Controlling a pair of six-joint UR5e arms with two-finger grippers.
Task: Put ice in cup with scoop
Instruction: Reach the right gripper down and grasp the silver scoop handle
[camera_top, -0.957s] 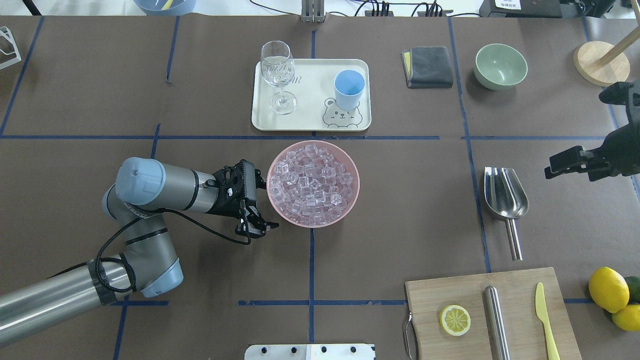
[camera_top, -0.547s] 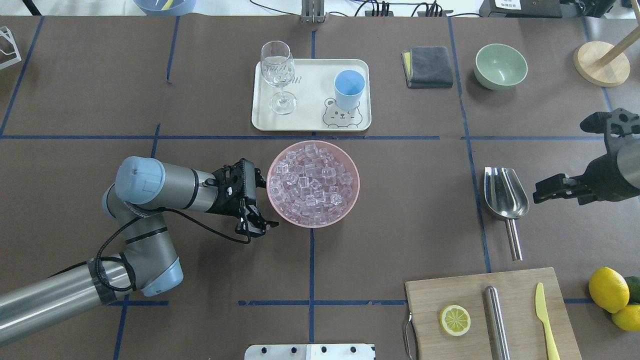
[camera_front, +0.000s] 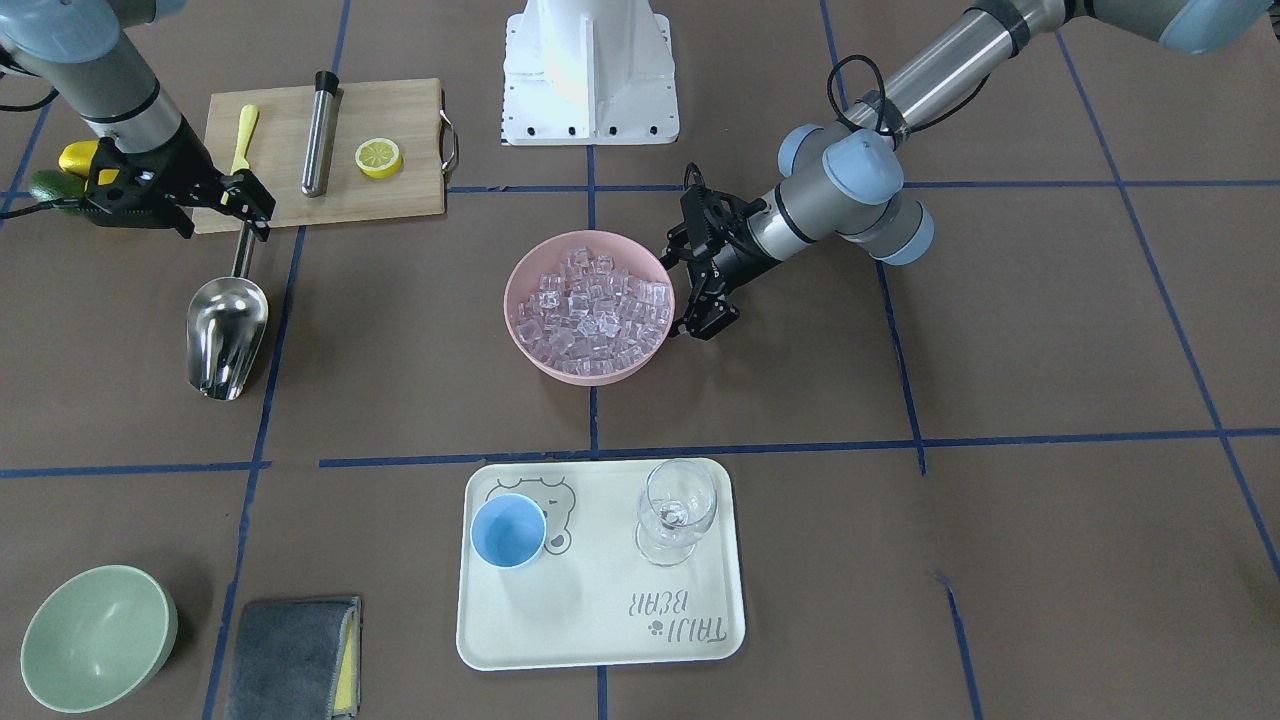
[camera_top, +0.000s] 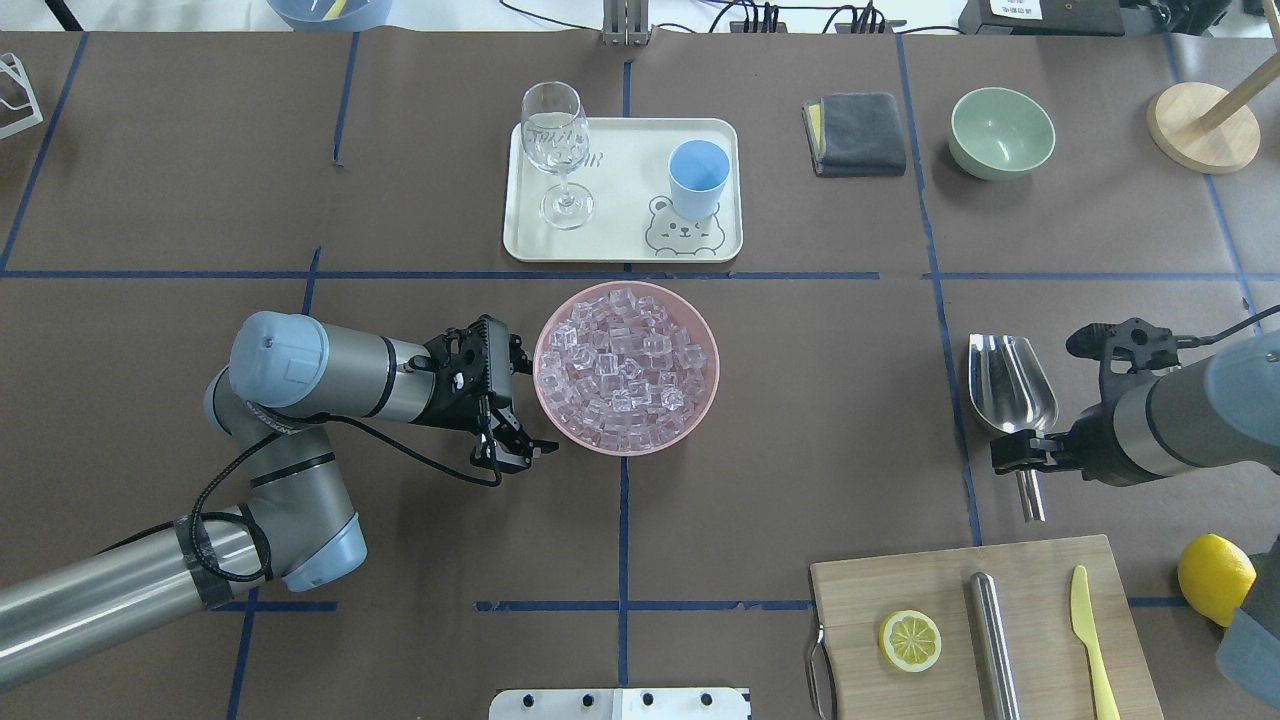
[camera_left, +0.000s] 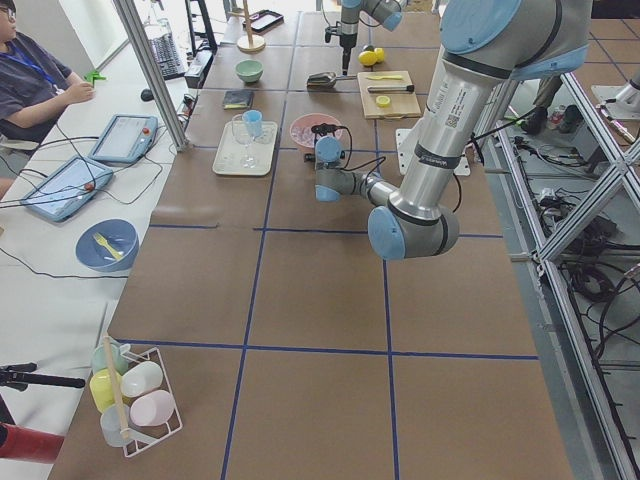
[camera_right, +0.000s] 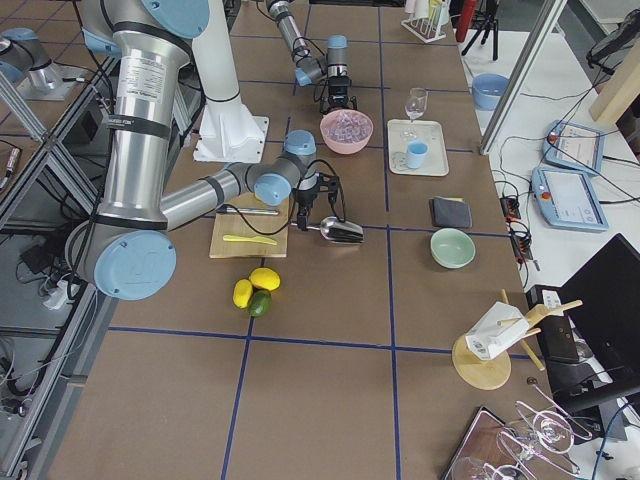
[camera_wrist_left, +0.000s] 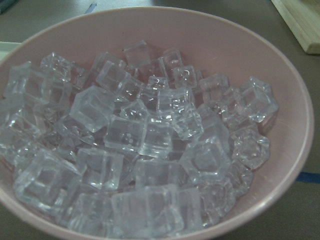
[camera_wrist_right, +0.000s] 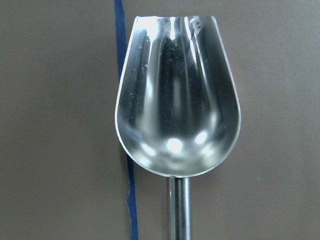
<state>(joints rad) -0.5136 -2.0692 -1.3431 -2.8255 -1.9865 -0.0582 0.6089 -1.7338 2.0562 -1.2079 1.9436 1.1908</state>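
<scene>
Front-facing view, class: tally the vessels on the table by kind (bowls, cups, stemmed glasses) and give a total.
Bowls: 2, the pink bowl and the pale green bowl
Cups: 1, the light-blue cup
Stemmed glasses: 1, the wine glass
Total: 4

— How is the left arm held?
— Bent at the elbow, wrist slanting down; the left gripper is pointed inward, jaws spread.
— And the right arm?
— The right gripper is pointed down, jaws parted.
</scene>
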